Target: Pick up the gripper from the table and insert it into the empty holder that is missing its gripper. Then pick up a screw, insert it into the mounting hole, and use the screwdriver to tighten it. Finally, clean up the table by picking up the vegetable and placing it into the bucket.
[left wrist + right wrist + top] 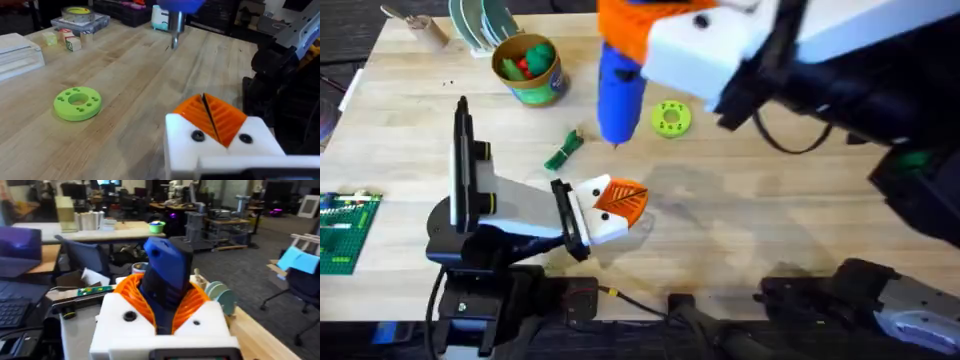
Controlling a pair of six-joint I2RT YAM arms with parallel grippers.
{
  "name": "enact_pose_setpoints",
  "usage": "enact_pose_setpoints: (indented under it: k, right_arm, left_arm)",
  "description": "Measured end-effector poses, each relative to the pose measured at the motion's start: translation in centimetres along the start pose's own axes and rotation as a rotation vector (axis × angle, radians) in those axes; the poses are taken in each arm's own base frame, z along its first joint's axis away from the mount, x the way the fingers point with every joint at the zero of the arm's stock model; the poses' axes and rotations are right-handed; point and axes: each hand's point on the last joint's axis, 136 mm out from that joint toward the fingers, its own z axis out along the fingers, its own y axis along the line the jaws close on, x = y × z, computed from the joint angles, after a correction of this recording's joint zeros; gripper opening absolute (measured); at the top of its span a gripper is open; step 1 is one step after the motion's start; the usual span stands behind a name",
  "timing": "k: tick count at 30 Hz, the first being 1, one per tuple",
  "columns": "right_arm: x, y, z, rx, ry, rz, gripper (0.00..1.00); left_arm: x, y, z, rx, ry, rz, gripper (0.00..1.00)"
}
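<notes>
Gripping the screwdriver [619, 95] between its orange ribbed pads [192, 305], the right gripper [640, 40] hangs high over the table [770, 200], close under the overhead camera. From the right wrist, the blue body stands wedged upright between the two pads, which squeeze it from both sides. The metal tip [174, 30] points down, well beyond the left gripper's fingers and clear of the wood as seen from the left wrist.

Down at the table, the left gripper [618, 203] sits low with its two orange fingers [227, 117] pressed together, only a thin dark seam between them, nothing pinched. Both white mounts carry an orange finger, and a dark screw head [198, 135] shows on each mount face.

Ahead of the left fingers and off to one side lies the bright-green disc [670, 118] with its ring of holes, flat on the wood. The vegetable [563, 152], a slim green pod, lies on the table a little beyond the left gripper, between it and the bucket [528, 68]. The bucket stands upright farther out, its yellow-orange rim up, with red and green toys inside. The screwdriver's tip hovers between the pod and the disc in the overhead view.
</notes>
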Motion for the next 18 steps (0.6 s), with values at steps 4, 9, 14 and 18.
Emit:
enact_pose_setpoints:
  k: [4,9,14,18]
  right_arm:
    - [1.3,1.8,1.4,-0.066,0.017,0.020,0.122]
    - [2.1,3.0,1.8,-0.118,0.033,0.032,0.117]
    - [2.0,3.3,1.8,-0.134,0.030,0.039,0.114]
    - [2.1,3.8,1.9,-0.153,0.032,0.046,0.111]
  left_arm:
    - [0.0,0.0,0.0,0.000,0.000,0.023,0.011]
    - [0.0,0.0,0.0,0.000,0.000,0.037,0.011]
    - [0.0,-0.1,0.0,0.003,0.000,0.047,0.011]
    - [0.0,-0.1,0.0,0.003,0.000,0.050,0.011]
